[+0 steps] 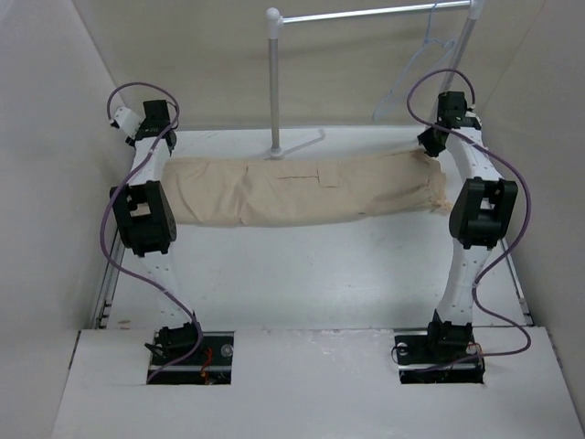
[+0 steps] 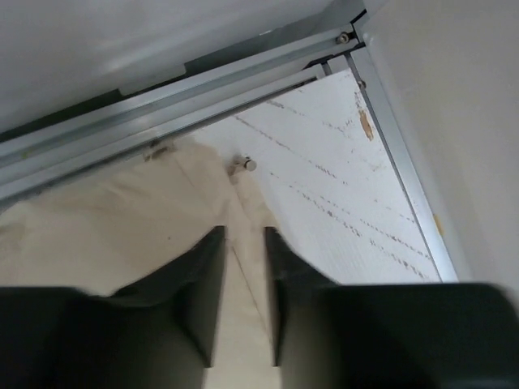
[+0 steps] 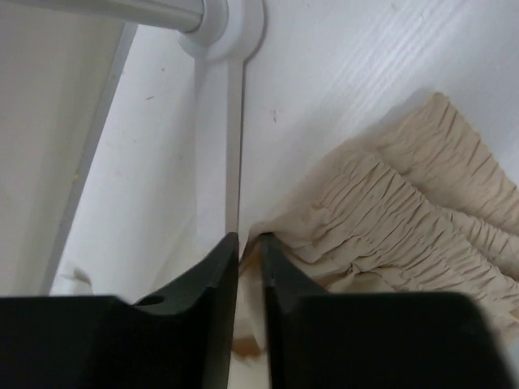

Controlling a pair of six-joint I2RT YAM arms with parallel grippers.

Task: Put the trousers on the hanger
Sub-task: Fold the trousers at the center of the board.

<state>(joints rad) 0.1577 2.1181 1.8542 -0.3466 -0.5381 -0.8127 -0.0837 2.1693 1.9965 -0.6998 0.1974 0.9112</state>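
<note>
The beige trousers [image 1: 302,187] lie folded in a long band across the far half of the table, from one gripper to the other. My left gripper [image 1: 157,146] is at their left end; in the left wrist view [image 2: 243,235] its jaws stand a little apart with the cloth [image 2: 105,227] below them. My right gripper [image 1: 437,146] is at the right end; in the right wrist view [image 3: 250,239] it is nearly closed on the cloth edge next to the gathered waistband [image 3: 405,203]. The pale hanger [image 1: 411,69] hangs from the rack rail at the back right, empty.
The white tube rack stands at the back: its left post [image 1: 272,82] rises just behind the trousers, its rail [image 1: 366,13] runs right. Its post foot [image 3: 231,24] is close ahead of my right gripper. An aluminium frame [image 2: 203,89] borders the table [image 1: 302,265].
</note>
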